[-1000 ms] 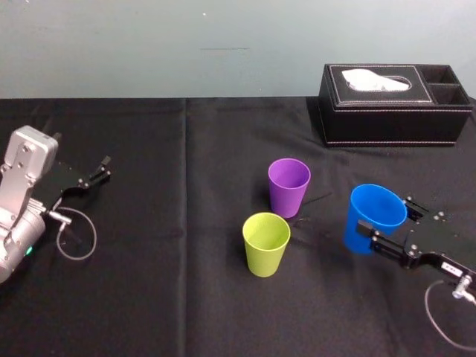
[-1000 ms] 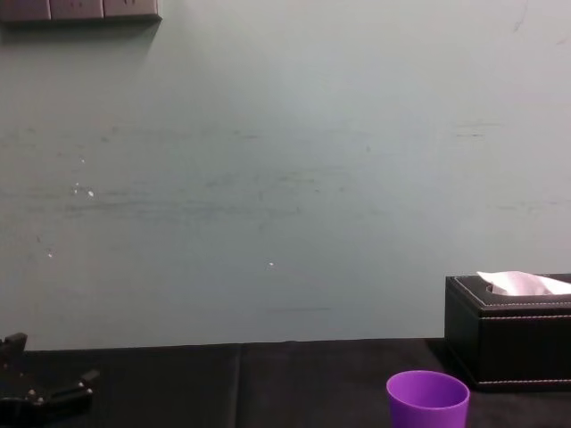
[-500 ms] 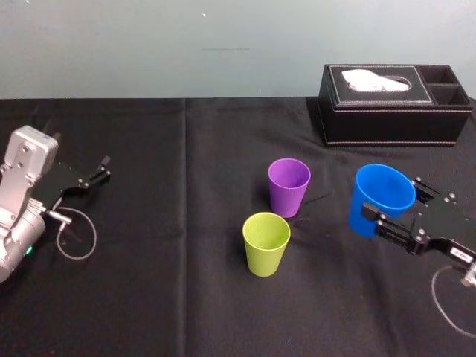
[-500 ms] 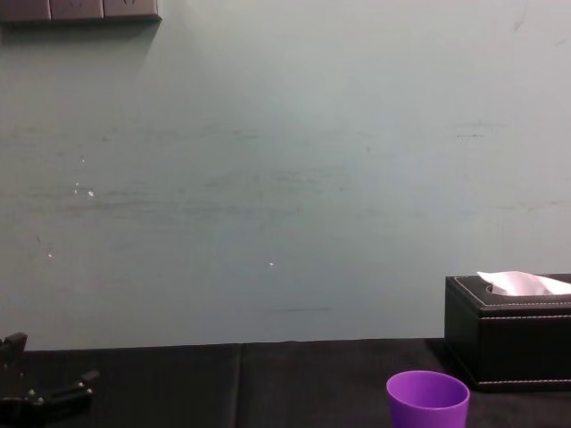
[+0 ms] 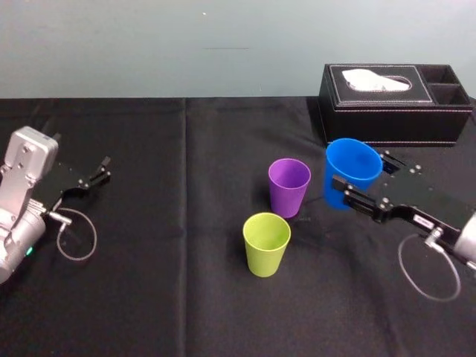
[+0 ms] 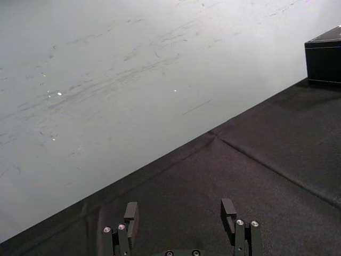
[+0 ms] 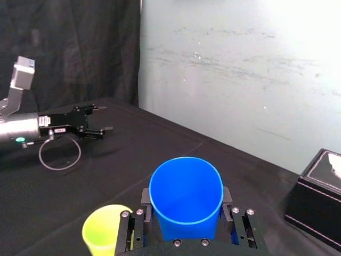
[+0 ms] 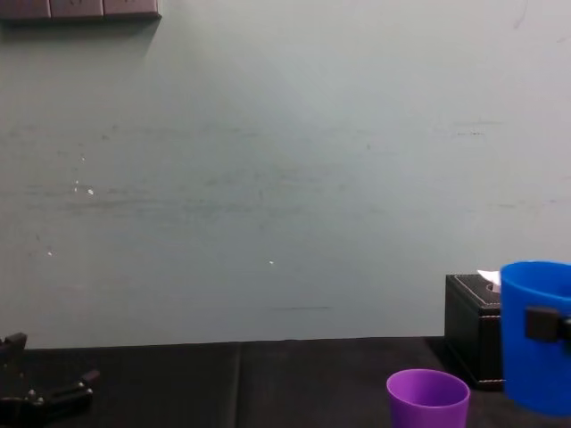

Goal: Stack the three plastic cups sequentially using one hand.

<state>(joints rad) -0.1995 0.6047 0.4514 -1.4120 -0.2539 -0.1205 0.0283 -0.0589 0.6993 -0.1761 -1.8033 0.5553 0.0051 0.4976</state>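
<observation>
My right gripper [image 5: 358, 177] is clamped on the blue cup [image 5: 349, 163], one finger on each side of its wall just below the rim. In the right wrist view the blue cup [image 7: 186, 196] sits upright between my two fingers [image 7: 143, 198], mouth open to the top.

Where is it? Just to the right of the purple cup [image 5: 288, 186], close beside it but not touching, and in front of the black tissue box [image 5: 394, 104]. From the chest view, the blue cup [image 8: 535, 334] rides with its rim well above the rim of the purple cup [image 8: 427, 399], and the tissue box [image 8: 471, 328] peeks out from behind it.

The purple cup stands upright on the black tablecloth [image 5: 186, 297]. The yellow-green cup [image 5: 265, 242] stands upright too, nearer to me and a little to the left of the purple one, with a small gap between them. All three cups are separate; none is nested in another.

In the right wrist view the yellow-green cup [image 7: 104, 232] shows low beside my fingers.

My left gripper [image 5: 100, 169] rests far over on the left side of the table, well apart from the cups. Its own wrist view shows the left gripper [image 6: 178, 213] with fingers spread apart and empty.
</observation>
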